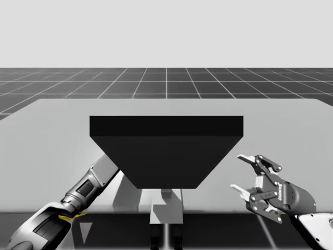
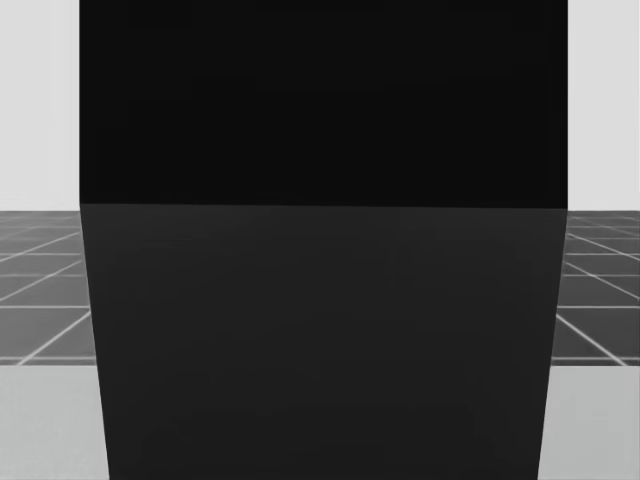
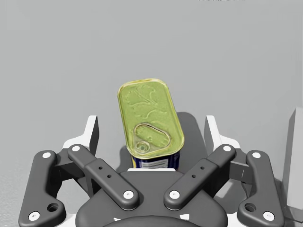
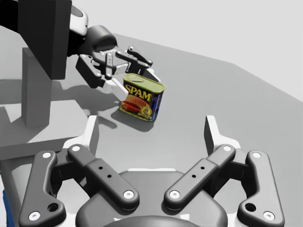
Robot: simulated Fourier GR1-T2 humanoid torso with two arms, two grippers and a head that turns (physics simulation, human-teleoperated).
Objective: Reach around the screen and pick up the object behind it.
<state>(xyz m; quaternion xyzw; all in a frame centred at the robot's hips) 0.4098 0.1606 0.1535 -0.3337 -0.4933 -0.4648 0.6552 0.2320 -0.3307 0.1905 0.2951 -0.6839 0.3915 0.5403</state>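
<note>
Left wrist view: blue oblong can (image 3: 150, 124) between fingers (image 3: 92, 135)

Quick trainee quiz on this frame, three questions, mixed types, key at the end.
1. True or false: my left gripper is shut on the rectangular can.
2. Pick one. In the high view my right gripper is: A) behind the screen; B) to the right of the screen, open; C) holding the can.
3. Short answer: which arm goes around the screen to the can?

Key:
1. False. The fingers stand open on either side of the can, with gaps.
2. B.
3. My left arm.
</note>
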